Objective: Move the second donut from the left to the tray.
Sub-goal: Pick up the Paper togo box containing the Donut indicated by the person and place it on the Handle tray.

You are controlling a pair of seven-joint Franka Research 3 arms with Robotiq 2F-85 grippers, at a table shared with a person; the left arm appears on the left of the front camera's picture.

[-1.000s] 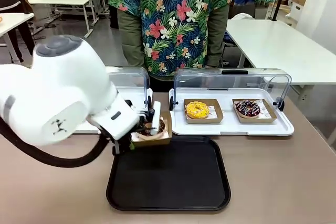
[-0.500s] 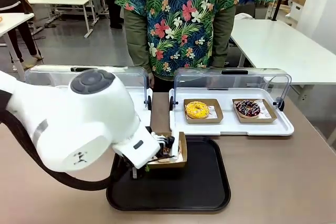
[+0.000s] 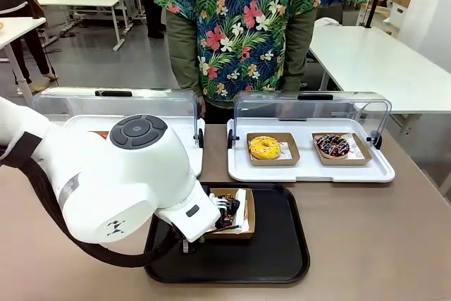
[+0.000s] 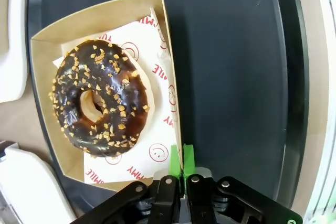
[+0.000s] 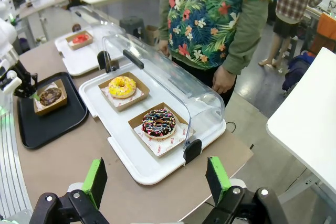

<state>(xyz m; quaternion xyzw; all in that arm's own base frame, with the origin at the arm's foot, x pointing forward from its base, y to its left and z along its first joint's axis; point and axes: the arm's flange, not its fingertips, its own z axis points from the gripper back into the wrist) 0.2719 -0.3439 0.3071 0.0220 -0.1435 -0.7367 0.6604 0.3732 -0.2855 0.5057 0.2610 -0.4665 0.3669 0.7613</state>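
The second donut from the left (image 4: 100, 98), chocolate-glazed with pale crumbs, lies in its brown cardboard holder (image 4: 44, 66) on white printed paper. My left gripper (image 4: 181, 157) is shut on the holder's side wall. In the front view the left gripper (image 3: 217, 225) holds the holder (image 3: 245, 220) within the outline of the tray (image 3: 275, 244), with the donut (image 3: 227, 199) partly hidden by the wrist. I cannot tell whether the holder touches the tray (image 4: 231, 77). My right gripper (image 5: 156, 179) hangs open, off the table's right end.
A white tray with a raised clear lid (image 3: 310, 167) holds a yellow donut (image 3: 264, 147) and a dark sprinkled donut (image 3: 332, 145). A second lidded white tray (image 3: 180, 128) stands behind my left arm. A person in a flowered shirt (image 3: 239, 26) stands at the far side.
My left arm has carried the holder with the donut from the tray's far left edge down and inward over the black tray. The grip has stayed shut.
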